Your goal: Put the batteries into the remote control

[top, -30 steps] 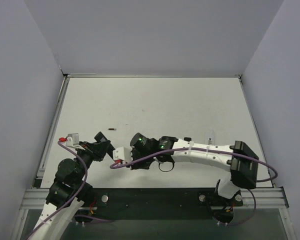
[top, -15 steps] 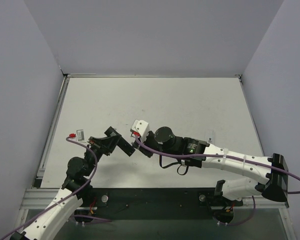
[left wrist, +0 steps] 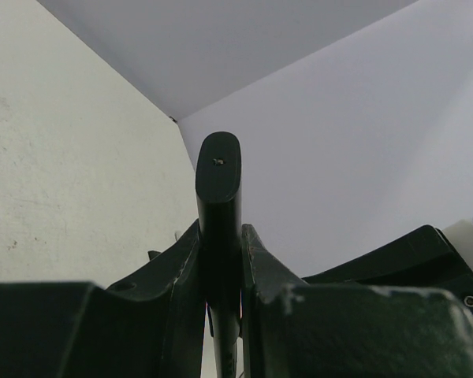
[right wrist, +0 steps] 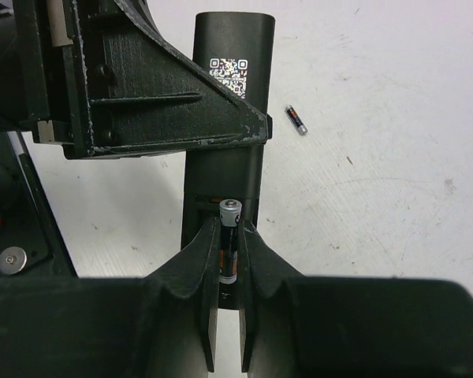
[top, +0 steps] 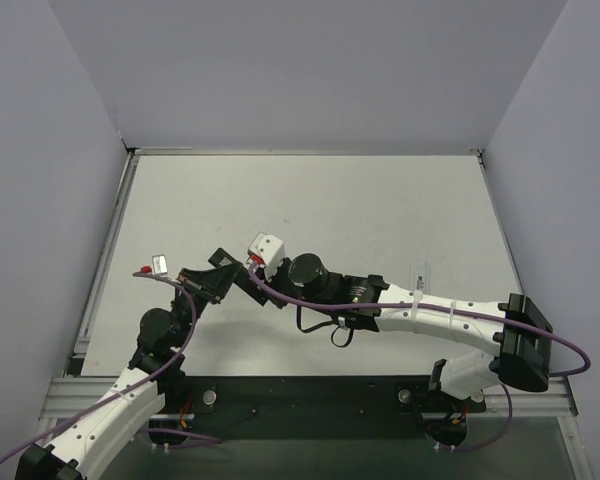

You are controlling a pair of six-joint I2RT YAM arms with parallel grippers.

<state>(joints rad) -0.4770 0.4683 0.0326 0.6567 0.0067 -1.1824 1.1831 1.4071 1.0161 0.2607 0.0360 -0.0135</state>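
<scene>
The right gripper (right wrist: 229,268) is clenched on a battery (right wrist: 229,250), which lies lengthwise between its fingers with the pale end pointing away from the wrist. Straight ahead of the fingertips is the remote (right wrist: 225,161), its open battery bay just beyond the battery's tip and a printed code label farther out. The left gripper (left wrist: 221,256) is clamped on the remote's broad faces. A second battery (right wrist: 296,120) lies loose on the table (right wrist: 363,157), ahead and to the right of the right gripper, well apart from the remote.

The step in hand looks like seating the held battery in the bay. To do it well, line the battery's length with the slot, lead one end against its contact, then press the other end down (whether the polarity matches cannot be told here). The left grip needs to be firm so the remote does not twist under the push, and the right fingers should release only once the battery sits flush.
</scene>
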